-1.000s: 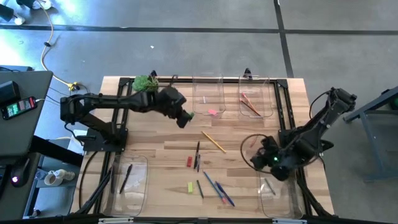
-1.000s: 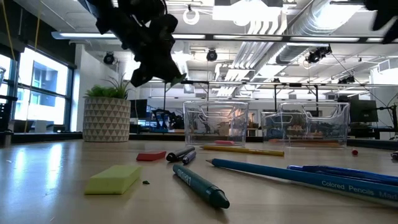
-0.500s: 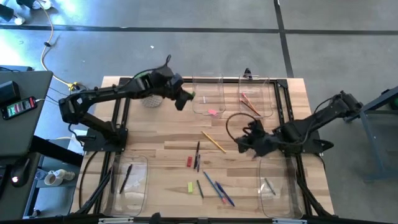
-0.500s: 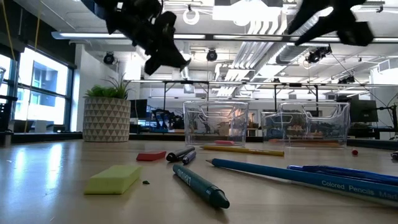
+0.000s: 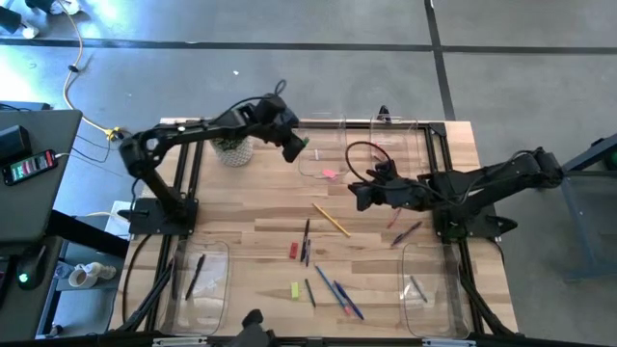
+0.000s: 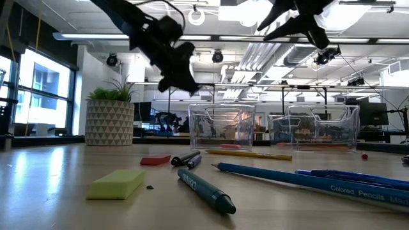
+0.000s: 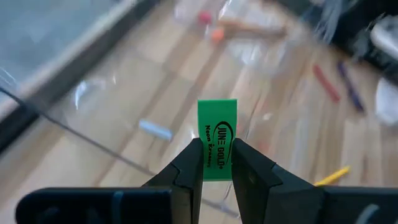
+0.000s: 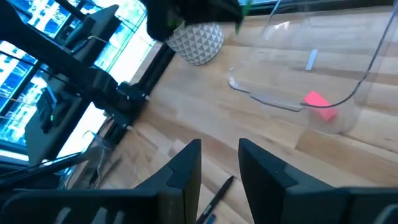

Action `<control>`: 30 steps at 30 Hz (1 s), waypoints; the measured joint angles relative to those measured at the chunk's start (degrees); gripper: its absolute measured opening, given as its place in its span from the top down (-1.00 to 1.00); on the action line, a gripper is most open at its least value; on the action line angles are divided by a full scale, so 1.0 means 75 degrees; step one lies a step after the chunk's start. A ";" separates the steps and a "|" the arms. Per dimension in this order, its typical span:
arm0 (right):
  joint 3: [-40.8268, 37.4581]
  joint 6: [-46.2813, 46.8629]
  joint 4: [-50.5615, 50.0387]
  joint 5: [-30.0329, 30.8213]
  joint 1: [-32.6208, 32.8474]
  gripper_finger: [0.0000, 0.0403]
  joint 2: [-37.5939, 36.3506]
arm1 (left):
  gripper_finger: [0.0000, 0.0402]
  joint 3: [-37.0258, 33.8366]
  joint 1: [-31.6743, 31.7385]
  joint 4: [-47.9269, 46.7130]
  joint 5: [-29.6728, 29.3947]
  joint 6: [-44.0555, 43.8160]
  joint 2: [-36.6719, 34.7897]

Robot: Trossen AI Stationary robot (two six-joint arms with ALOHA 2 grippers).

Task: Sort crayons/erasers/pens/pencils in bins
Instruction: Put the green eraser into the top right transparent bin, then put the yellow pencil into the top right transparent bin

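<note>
Wooden table [image 5: 241,231], left fingers [image 7: 215,163] pinching green eraser [image 7: 217,138]

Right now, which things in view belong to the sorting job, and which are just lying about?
Job:
green eraser in the left gripper
pink eraser in a far bin
red eraser
yellow-green eraser
yellow pencil
right gripper, empty

Lying about:
potted plant
phone on the side desk

Left claw [image 5: 301,147] carried the green eraser [image 7: 217,138] toward the far bin [image 5: 322,154]; right claw [image 5: 357,191] swung to mid-table.
</note>
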 joint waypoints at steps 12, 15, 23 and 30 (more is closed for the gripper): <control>0.0000 0.0086 -0.0341 -0.0020 -0.0015 0.51 0.0621 | 0.71 0.0494 -0.0245 -0.0021 -0.0037 0.0200 0.1178; -0.0001 0.0280 -0.0402 -0.0107 -0.0015 0.51 0.0826 | 0.70 0.0494 -0.0242 -0.0047 -0.0076 0.0197 0.1297; -0.0003 0.0836 -0.0395 -0.0732 -0.0012 0.51 0.1358 | 0.54 0.0494 -0.0245 -0.0189 -0.0088 0.0397 0.1347; -0.0006 0.0944 -0.0384 -0.1084 -0.0012 0.51 0.1617 | 0.33 0.0494 -0.0245 -0.0132 -0.0087 0.0389 0.1347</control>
